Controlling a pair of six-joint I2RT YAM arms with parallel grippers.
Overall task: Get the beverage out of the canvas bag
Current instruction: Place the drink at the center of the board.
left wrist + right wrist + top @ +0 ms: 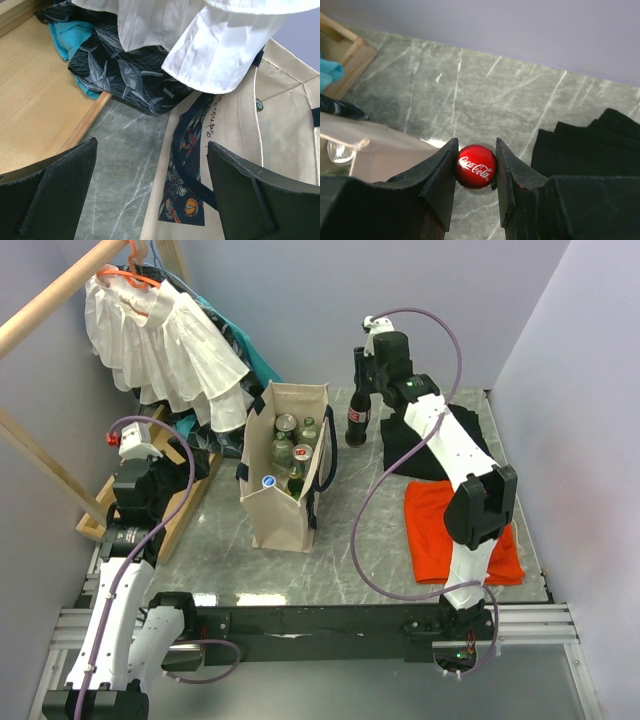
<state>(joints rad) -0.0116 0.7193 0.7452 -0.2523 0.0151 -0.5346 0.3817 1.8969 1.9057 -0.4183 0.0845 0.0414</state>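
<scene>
Black-fingered left gripper (150, 195) at frame left: jaws wide apart, holding nothing, parked beside the canvas bag (280, 512) (probably to steady it). Bag stands centre with more bottles (288, 452) inside. Just right of it, the cola bottle (358, 422) is upright outside the bag. The right gripper (475, 167) is clamped on its red cap, and that top grip keeps it vertical for set-down.

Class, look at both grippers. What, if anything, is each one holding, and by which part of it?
The right gripper is shut on the cola bottle, gripping it by its red cap. The left gripper is open and holds nothing.
</scene>
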